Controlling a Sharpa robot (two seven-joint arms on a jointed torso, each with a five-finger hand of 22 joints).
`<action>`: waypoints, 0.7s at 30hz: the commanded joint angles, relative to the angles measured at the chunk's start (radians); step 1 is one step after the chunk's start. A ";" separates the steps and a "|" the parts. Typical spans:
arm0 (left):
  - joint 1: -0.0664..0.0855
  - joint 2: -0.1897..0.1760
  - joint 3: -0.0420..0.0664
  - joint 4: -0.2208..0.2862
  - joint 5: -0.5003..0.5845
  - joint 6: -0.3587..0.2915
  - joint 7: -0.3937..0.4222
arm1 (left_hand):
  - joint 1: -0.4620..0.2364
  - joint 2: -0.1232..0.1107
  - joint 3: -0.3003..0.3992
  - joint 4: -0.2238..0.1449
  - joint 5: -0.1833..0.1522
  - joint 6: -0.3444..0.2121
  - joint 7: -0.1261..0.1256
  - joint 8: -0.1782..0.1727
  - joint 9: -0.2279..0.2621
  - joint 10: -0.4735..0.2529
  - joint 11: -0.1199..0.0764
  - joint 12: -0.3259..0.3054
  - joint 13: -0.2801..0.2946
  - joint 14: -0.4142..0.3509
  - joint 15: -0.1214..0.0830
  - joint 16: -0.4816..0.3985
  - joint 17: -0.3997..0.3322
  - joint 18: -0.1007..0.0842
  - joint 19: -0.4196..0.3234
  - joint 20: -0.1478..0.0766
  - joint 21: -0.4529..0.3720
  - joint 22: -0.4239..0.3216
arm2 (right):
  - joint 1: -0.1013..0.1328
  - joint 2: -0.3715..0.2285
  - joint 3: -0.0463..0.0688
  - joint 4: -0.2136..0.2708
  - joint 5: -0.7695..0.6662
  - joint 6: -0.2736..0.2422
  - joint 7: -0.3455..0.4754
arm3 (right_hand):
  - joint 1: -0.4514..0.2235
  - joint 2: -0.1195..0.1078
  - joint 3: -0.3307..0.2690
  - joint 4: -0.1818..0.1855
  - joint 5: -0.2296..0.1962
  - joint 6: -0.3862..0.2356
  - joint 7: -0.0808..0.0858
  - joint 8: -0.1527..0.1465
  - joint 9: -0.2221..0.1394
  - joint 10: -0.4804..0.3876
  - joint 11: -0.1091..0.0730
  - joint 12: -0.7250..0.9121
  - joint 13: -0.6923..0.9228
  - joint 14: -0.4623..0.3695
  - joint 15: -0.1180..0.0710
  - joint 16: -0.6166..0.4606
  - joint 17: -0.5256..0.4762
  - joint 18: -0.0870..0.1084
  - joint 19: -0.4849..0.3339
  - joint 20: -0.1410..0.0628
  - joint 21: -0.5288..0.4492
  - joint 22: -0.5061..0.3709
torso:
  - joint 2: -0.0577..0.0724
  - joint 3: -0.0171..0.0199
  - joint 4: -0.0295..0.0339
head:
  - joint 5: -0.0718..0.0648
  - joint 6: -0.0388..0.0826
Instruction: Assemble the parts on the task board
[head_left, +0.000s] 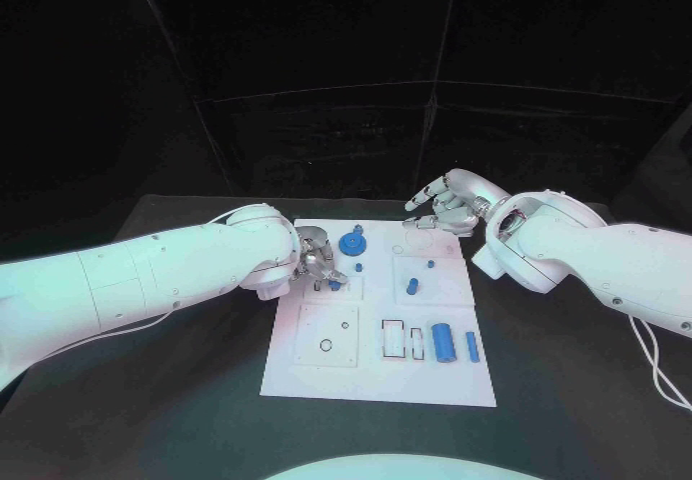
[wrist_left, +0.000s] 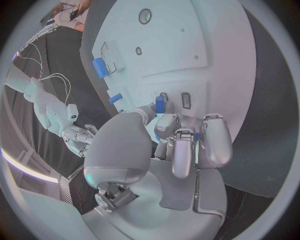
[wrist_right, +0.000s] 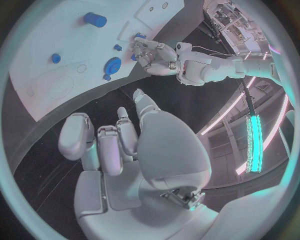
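White task board (head_left: 378, 390) sits mid black table (head_left: 173, 420); left robot hand (head_left: 319, 262) is down on the board's upper-left area, fingers curled round a small blue part (wrist_left: 160, 104) held at its fingertips over the board's slots. Right robot hand (head_left: 450, 203) hovers off the board's far right corner, fingers apart, holding nothing. Loose blue parts on the board: a round gear-like piece (head_left: 355, 243) just beside the left hand, a short peg (head_left: 413, 287) mid-board, two cylinders (head_left: 444, 343) near the lower right.
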 joint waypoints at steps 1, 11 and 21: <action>0.001 0.000 0.000 0.000 -0.028 0.023 -0.008 | 0.000 0.013 0.121 -0.115 0.003 0.010 -0.003 0.003 0.004 0.004 0.000 0.007 0.000 0.106 -0.001 0.003 0.263 -0.013 0.005 -0.003 0.005 0.001 | 0.002 0.001 0.001 0.001 0.002 0.005 0.008 | 0.001 0.007 -0.001 0.007 0.004 0.004 -0.004 0.004 0.000 -0.006 -0.002 -0.005 0.006 0.063 -0.006 -0.004 0.095 0.007 -0.006 -0.002 -0.007 -0.001 | -0.001 0.0001 0.0003 | 0.000 -0.001; 0.001 0.001 0.000 -0.001 -0.036 0.035 -0.010 | -0.002 0.011 0.123 -0.116 0.003 0.011 -0.005 0.008 0.008 0.006 -0.001 0.008 0.000 0.106 -0.002 0.003 0.263 -0.013 0.007 -0.004 0.007 0.004 | 0.002 0.002 0.001 0.000 0.002 0.006 0.008 | 0.001 0.007 -0.001 0.007 0.004 0.004 -0.004 0.004 0.000 -0.006 -0.002 -0.005 0.006 0.063 -0.006 -0.004 0.095 0.007 -0.006 -0.002 -0.007 -0.001 | 0.000 0.0005 0.0002 | 0.001 -0.002; 0.001 -0.003 0.000 0.001 -0.042 0.048 -0.012 | -0.003 0.010 0.124 -0.118 0.003 0.012 -0.006 0.010 0.010 0.006 -0.002 0.007 -0.001 0.106 -0.002 0.003 0.263 -0.014 0.008 -0.005 0.008 0.005 | 0.002 0.002 0.001 0.000 0.002 0.006 0.009 | 0.001 0.007 -0.001 0.007 0.004 0.004 -0.004 0.004 0.000 -0.006 -0.002 -0.005 0.006 0.063 -0.006 -0.004 0.095 0.007 -0.006 -0.002 -0.007 -0.001 | -0.001 -0.0001 0.0004 | 0.000 -0.005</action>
